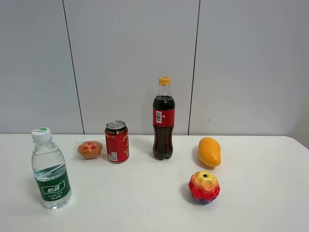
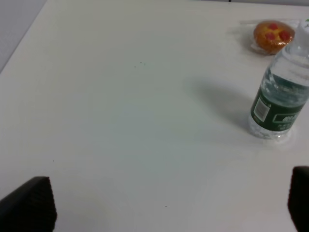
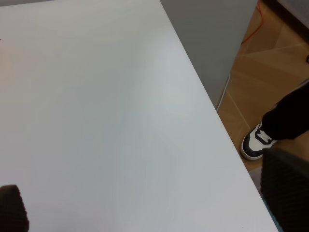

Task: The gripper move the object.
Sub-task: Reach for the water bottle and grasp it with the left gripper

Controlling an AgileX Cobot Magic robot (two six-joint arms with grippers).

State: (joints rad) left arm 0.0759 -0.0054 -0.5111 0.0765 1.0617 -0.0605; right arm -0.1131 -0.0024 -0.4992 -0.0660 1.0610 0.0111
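The clear water bottle point(image 1: 50, 169) with a dark green label and white-green cap stands upright at the front left of the white table point(image 1: 145, 203). It also shows in the left wrist view point(image 2: 280, 96), some way ahead of my left gripper point(image 2: 164, 203). That gripper's black fingertips point(image 2: 29, 205) are spread wide with nothing between them. My right gripper point(image 3: 149, 203) is also open and empty, over bare table near the table's right edge. Neither gripper shows in the exterior high view.
A tall cola bottle point(image 1: 163, 121) with a yellow cap, a red can point(image 1: 117, 141) and a small orange cake point(image 1: 90, 149) stand in a row behind. A mango point(image 1: 209, 151) and a red-yellow fruit point(image 1: 204, 186) lie to the right. A person's shoe point(image 3: 258, 140) is on the floor beyond the table's edge.
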